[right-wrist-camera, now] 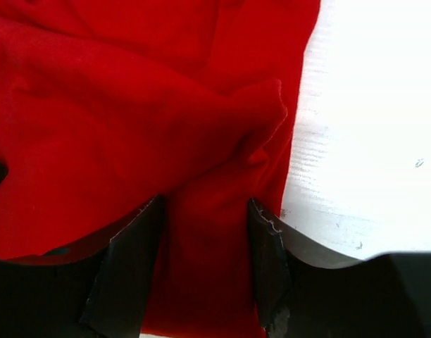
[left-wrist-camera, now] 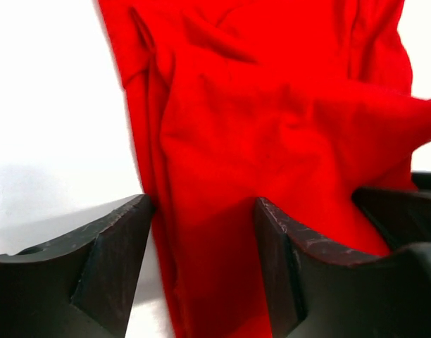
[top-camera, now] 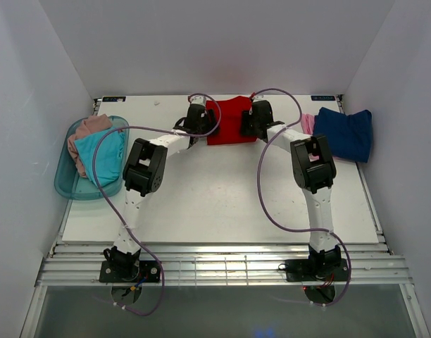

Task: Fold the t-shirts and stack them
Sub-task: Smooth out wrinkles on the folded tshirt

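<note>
No text, brand, number or sign can be read in any view. Two small dark labels sit at the far corners of the counter [top-camera: 222, 204], the left label [top-camera: 113, 98] and the right label [top-camera: 325, 97], but both are too small to read

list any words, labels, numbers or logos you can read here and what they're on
Nothing here is legible.
left corner label at the far edge of the table: too small to read.
right corner label at the same edge: too small to read.
red t-shirt: plain, no print in either wrist view.
</note>
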You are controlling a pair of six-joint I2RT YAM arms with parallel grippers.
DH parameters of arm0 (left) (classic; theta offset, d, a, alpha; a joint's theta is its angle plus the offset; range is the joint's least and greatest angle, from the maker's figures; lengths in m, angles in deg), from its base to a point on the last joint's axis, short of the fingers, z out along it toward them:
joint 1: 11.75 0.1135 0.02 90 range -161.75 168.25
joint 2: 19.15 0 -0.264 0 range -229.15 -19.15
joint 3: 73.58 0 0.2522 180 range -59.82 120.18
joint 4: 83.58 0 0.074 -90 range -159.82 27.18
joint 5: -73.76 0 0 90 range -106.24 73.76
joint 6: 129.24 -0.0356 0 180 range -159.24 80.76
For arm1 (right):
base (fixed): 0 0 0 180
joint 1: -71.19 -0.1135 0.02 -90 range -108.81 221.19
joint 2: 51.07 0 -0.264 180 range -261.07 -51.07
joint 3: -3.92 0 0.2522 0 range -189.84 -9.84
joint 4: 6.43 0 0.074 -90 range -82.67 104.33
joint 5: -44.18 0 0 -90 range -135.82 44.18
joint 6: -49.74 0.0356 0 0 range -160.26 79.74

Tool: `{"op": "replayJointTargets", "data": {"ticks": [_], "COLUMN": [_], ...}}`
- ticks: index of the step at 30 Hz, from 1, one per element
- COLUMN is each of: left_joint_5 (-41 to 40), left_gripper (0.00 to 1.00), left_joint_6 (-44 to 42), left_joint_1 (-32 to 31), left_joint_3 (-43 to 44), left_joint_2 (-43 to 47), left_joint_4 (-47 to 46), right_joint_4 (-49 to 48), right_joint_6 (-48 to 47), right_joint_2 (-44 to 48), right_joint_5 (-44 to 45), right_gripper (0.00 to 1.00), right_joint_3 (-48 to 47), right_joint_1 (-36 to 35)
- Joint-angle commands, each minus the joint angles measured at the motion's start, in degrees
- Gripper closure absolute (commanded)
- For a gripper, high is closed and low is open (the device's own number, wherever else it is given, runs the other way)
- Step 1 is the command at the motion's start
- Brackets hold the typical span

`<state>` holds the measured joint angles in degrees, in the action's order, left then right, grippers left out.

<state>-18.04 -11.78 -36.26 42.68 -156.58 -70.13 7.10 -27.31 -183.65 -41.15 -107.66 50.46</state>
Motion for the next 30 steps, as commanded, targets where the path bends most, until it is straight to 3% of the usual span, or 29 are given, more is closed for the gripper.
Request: {"op": "replayJointTargets", "data": {"ticks": [1,8,15,24,30], "left_joint_5": [1.72,0.31,-1.1,-2.67,-8.03], "left_gripper": [0.29,0.31,0.32,0.33,0.29], "left_joint_6": [-1.27,-1.45,-1.27,1.45,0.93], "left_joint_1": [-0.54,-3.17,-7.04,-10.47,-10.64], "left_joint_3": [-8.86,-23.81,-33.06,-40.97,-39.31], "left_joint_2": [2.67,10.06,16.74,27.46,36.7], "left_joint_4": [7.96,9.98,12.97,18.16,21.14], "right_joint_4": [3.48,2.08,2.86,6.2,11.38], "right_joint_6": [0.76,3.13,5.77,8.67,6.66], "right_joint_2": [1.35,10.82,20.59,31.66,38.96], "right_joint_5": [-0.89,-1.5,-0.1,4.46,9.74], "right_gripper": [0.45,0.47,0.48,0.48,0.45], "right_joint_3": [5.17,21.07,36.44,45.43,41.67], "right_joint_1": [0.16,-1.94,-6.6,-13.19,-13.9]}}
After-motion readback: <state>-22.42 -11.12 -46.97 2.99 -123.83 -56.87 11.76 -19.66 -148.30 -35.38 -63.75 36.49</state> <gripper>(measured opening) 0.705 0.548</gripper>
